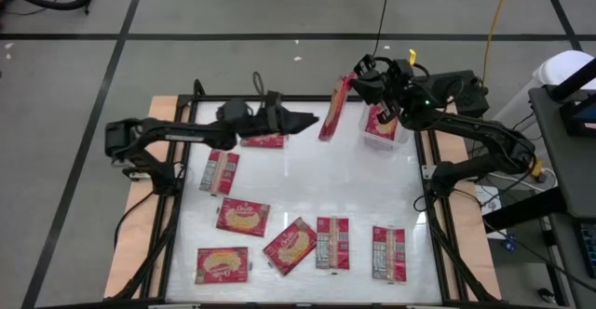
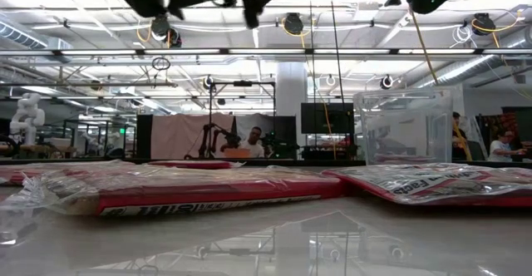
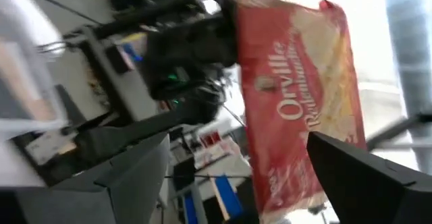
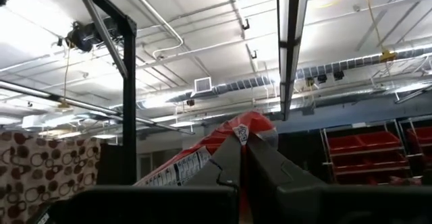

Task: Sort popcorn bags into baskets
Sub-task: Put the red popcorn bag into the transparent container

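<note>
A red popcorn bag hangs in the air just beside the clear basket, pinched at its upper end by the right gripper, whose fingers are clenched on the packet's edge in the right wrist view. We see the basket at the table's far right corner, holding at least one red packet; how many lie in it we cannot tell. The left gripper sits on the other side of the hanging bag from the basket, its jaws spread wide and released, the tips close to the bag but apart from it; in the left wrist view the bag's popcorn-printed face fills the space beyond those two open dark fingers. Farther from the basket, the other popcorn bags lie flat on the white table: one under the left arm, one on the near side of it, and a loose row along the near edge, some showing the popcorn picture, some the grey-white printed panel. From table height, we see the basket standing upright behind flat packets.
</note>
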Robot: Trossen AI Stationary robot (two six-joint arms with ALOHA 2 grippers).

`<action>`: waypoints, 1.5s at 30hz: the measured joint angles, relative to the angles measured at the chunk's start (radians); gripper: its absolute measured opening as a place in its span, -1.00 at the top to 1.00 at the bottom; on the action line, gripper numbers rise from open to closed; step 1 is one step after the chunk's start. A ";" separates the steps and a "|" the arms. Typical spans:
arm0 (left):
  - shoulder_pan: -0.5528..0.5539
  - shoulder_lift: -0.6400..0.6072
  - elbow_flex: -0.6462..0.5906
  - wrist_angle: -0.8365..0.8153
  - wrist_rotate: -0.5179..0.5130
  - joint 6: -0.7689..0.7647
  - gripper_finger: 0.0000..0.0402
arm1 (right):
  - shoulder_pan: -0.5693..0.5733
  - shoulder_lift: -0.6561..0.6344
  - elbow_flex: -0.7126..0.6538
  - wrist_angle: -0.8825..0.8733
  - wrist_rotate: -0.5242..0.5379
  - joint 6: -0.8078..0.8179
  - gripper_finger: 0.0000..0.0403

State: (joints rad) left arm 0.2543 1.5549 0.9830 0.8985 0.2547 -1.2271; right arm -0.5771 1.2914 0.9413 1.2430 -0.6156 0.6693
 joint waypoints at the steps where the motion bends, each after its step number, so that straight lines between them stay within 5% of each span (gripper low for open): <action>1: 0.000 0.019 0.022 0.008 0.026 0.015 -0.73 | 0.002 0.001 0.000 0.001 0.011 0.000 1.00; 17: 0.007 0.263 0.382 0.100 0.288 0.023 -0.35 | -0.001 -0.002 0.000 0.007 0.013 -0.025 1.00; 28: 0.060 0.265 0.382 0.095 0.301 0.070 0.79 | -0.095 -0.002 0.000 -0.018 -0.137 0.161 0.98; 31: 0.101 0.265 0.381 0.090 0.354 0.061 0.91 | -0.137 -0.005 0.000 -0.048 -0.174 0.247 0.91; 45: 0.219 0.219 0.380 -0.167 0.652 0.178 0.91 | -0.312 -0.139 -0.001 -0.814 -0.226 0.426 0.28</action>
State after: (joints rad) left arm 0.4735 1.7738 1.3632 0.7316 0.9064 -1.0493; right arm -0.8895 1.1526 0.9405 0.4288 -0.8412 1.0955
